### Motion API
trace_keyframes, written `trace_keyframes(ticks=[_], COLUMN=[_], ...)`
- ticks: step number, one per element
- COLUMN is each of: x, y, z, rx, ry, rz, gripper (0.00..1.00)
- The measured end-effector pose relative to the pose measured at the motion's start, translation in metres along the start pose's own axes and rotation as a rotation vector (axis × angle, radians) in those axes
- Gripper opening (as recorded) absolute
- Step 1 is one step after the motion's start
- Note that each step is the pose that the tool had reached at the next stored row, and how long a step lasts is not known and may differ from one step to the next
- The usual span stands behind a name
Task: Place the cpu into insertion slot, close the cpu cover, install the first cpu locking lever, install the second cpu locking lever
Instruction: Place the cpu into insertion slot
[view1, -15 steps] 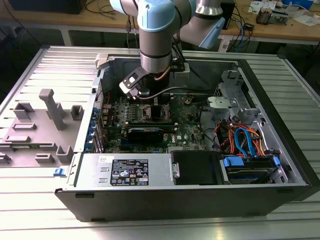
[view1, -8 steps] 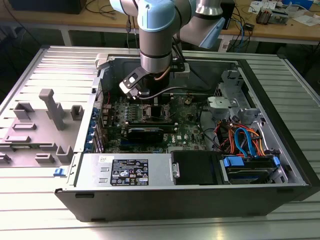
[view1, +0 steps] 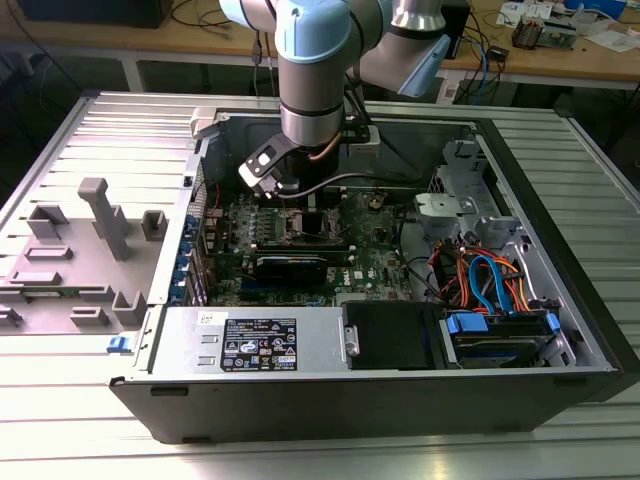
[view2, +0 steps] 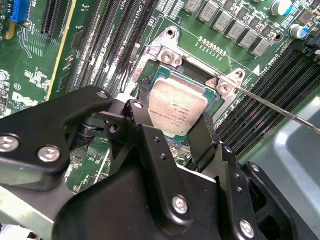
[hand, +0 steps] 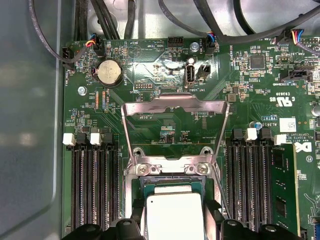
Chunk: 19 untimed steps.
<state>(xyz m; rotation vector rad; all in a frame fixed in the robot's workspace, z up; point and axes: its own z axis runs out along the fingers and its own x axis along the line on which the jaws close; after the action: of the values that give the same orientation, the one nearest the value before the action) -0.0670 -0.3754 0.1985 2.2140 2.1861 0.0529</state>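
Note:
The cpu (view2: 177, 107), a square chip with a silver-grey top, sits between my two black fingers (view2: 142, 100) right over the insertion slot (view2: 199, 75). My gripper (view2: 175, 114) is opening at the cpu's two opposite edges. In the first wrist view the cpu (hand: 175, 217) is at the slot (hand: 172, 181), and the cpu cover (hand: 175, 106) is swung open, lying back on the green board beyond the slot. A thin locking lever (view2: 280, 107) sticks out beside the slot. In the exterior view the gripper (view1: 300, 197) reaches down into the open computer case.
Long black memory slots (hand: 92, 190) run on both sides of the socket, with one memory module (hand: 282, 190) fitted. A coin battery (hand: 109, 73) and cables (hand: 120, 20) lie beyond the cover. The case holds a power supply (view1: 255, 345) and drive cables (view1: 490, 280). A grey fixture (view1: 100, 215) stands on the table.

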Motion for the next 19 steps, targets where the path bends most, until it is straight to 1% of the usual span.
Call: trace_keyframes(ticks=[6, 7, 9, 19], x=[0.0001, 0.0003, 0.0001, 0.0001], y=[0.0001, 0.0002, 0.0002, 0.0005], z=[-0.0004, -0.0007, -0.0023, -0.0038], rx=[-0.0004, -0.0005, -0.0001, -0.0002], ry=[0.0006, 0.0025, 0.0003, 0.0003], rz=[0.000, 0.000, 0.000, 0.001], gripper=[0.55, 0.55, 0.55, 0.55])
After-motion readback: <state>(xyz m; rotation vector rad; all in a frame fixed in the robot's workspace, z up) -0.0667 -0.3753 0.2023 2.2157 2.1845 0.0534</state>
